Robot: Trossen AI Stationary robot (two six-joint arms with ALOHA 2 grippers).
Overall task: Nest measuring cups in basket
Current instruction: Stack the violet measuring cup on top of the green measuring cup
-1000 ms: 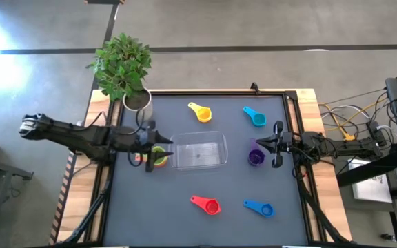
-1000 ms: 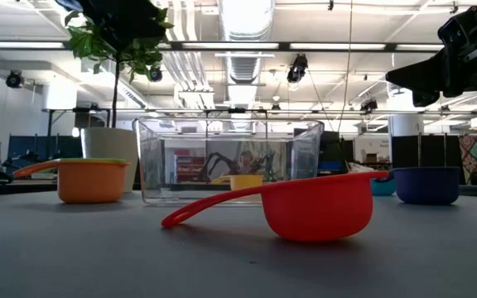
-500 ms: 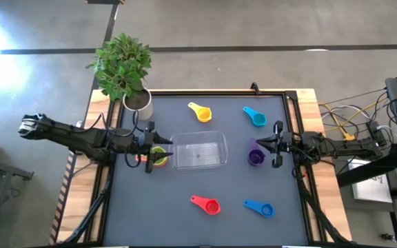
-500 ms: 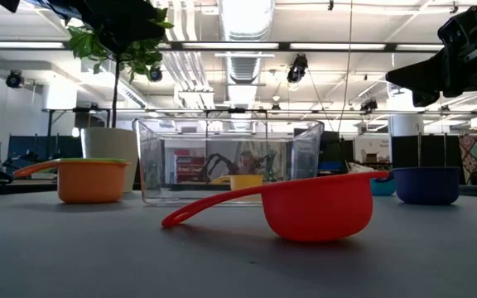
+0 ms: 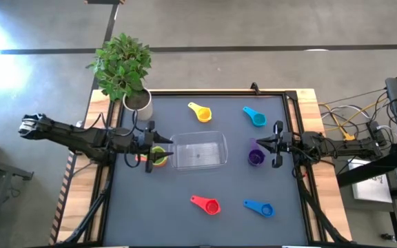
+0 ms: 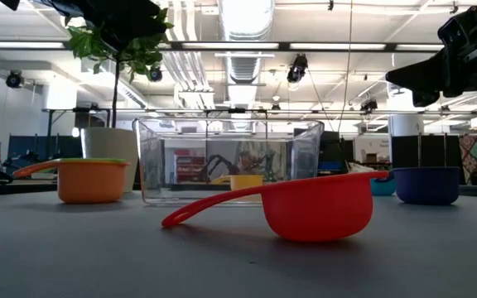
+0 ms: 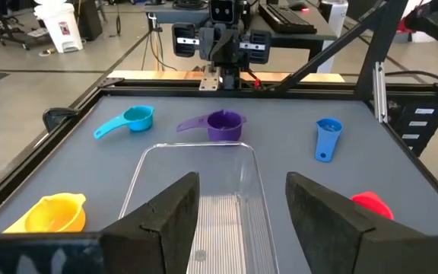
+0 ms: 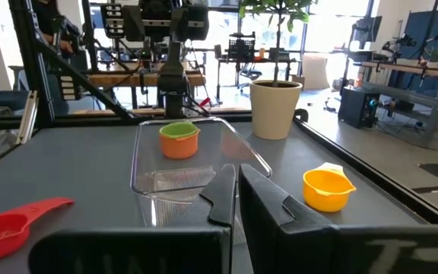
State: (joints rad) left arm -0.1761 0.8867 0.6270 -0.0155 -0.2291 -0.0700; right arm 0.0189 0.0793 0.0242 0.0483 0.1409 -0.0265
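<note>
Nothing moved; left claw (image 5: 150, 149) over green cup (image 5: 159, 156).

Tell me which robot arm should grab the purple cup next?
Probably the right arm. In the high view its right gripper sits beside the purple cup, fingers shut. The left gripper, open, hangs on the far side of the basket, over the green and orange cups.

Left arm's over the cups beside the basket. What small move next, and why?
Probably lower the left gripper onto the green plastic cup nested in the orange cup and close. Its fingers are open above them, just left of the empty clear plastic basket. The right gripper waits by the purple cup.
</note>
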